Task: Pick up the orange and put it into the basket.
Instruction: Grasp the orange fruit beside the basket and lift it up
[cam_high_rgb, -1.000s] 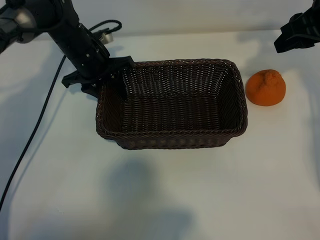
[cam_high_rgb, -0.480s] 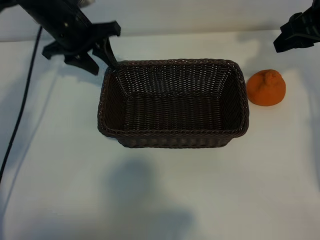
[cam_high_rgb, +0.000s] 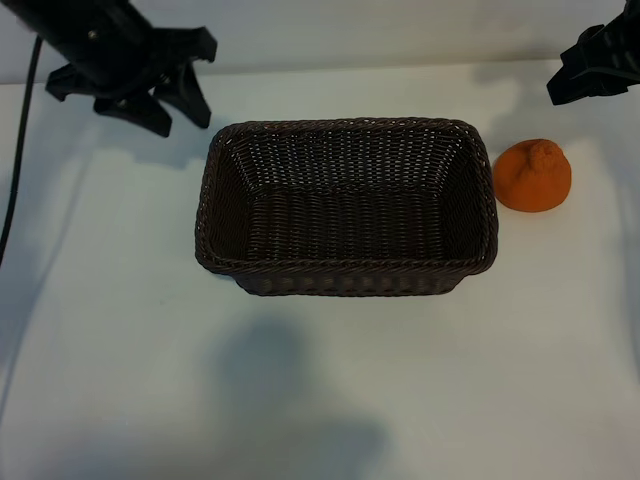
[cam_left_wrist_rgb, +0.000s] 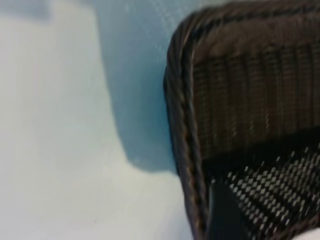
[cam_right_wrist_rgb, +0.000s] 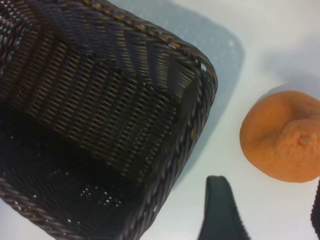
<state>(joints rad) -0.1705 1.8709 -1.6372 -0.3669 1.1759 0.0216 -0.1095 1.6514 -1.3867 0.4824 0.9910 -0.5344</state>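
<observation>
Right gripper (cam_high_rgb: 592, 72) hangs with its jaws apart and empty, above and just beyond the orange (cam_high_rgb: 532, 176), not touching it. Nothing of the task is done yet: the orange sits on the white table (cam_high_rgb: 320, 380) just outside the basket's (cam_high_rgb: 345, 265) right end wall, and the basket is empty. Grasping, lifting and dropping in all remain. Left gripper (cam_high_rgb: 165, 90) is open too, off the basket's far left corner, clear of its rim.

A robotics test bench in a lab-like setting — a plain white table (cam_high_rgb: 320, 400) against a bare pale wall, two black robot arms mounted at its far corners, a black cable (cam_high_rgb: 15, 190) trailing down the left edge — no household furnishings visible.
</observation>
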